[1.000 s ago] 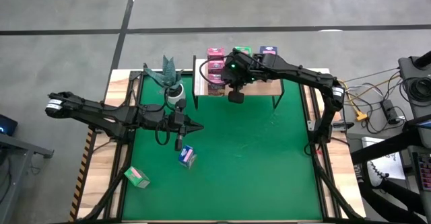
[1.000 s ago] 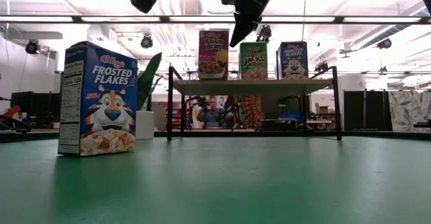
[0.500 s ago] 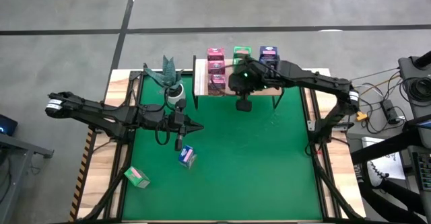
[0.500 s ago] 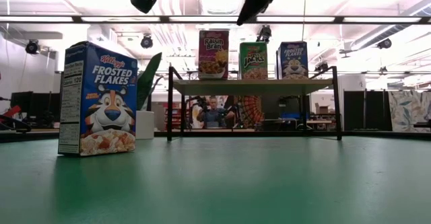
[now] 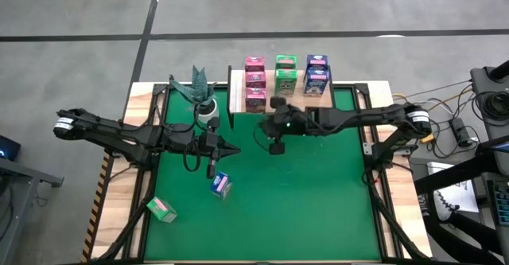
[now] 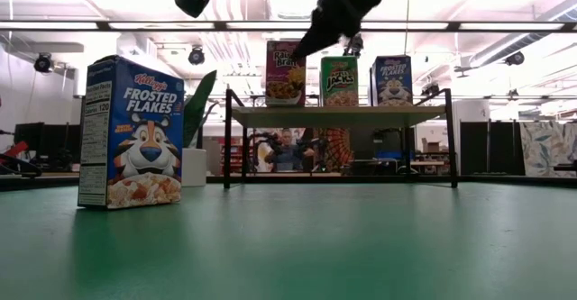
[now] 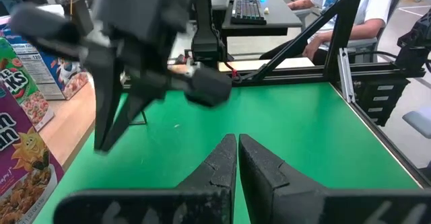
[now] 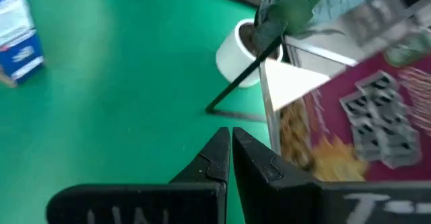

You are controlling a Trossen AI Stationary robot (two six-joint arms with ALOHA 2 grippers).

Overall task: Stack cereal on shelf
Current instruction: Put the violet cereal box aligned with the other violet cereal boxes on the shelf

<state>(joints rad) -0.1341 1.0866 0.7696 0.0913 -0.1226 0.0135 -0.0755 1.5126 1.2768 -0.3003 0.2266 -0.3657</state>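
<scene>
My right end effector [image 5: 275,147], fingers closed and empty, hangs over the green worktop [image 5: 318,201] beside the pale wooden shelf [image 5: 338,99]. Swinging carelessly could topple the pink cereal cartons [image 5: 254,80]. My left end effector [image 5: 228,149] waits closed near the blue cereal box [image 5: 221,185].

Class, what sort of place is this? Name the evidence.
Probably a robotics lab: two dark arms over a green table mat, a small test shelf of cereal boxes, and desks with a keyboard beyond.
</scene>
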